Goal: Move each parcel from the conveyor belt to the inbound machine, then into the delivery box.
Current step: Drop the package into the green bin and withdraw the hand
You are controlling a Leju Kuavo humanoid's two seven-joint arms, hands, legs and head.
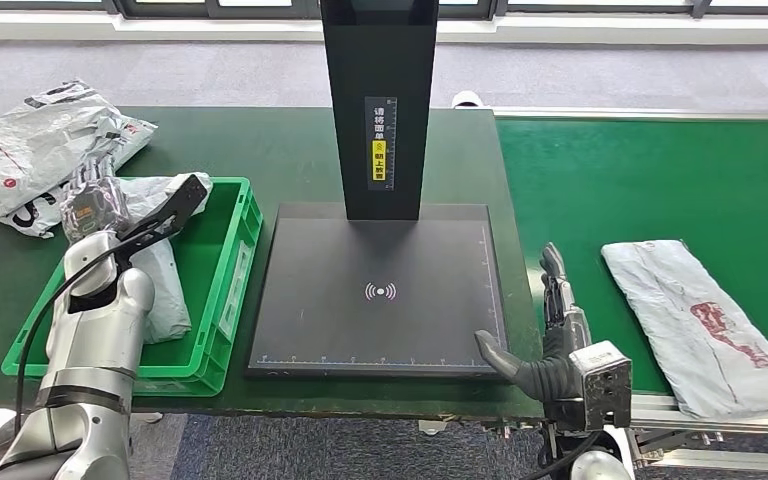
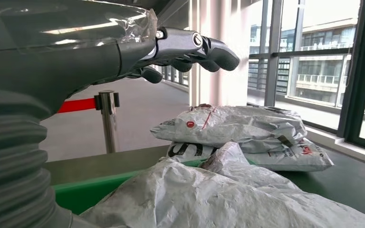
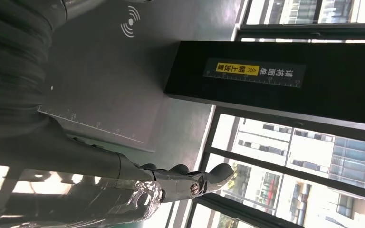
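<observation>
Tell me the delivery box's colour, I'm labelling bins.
Green: the green plastic crate, clearest in the head view.

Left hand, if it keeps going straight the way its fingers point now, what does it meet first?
Probably nothing at once. The left hand holds nothing and hovers above the parcel in the green bin, fingers aimed toward the pile of grey parcels on the table beyond. It looks higher than that pile, though depth is unclear.

green table (image 1: 290,150), crate (image 1: 228,262), scanner (image 1: 380,290), parcels (image 1: 35,150)
</observation>
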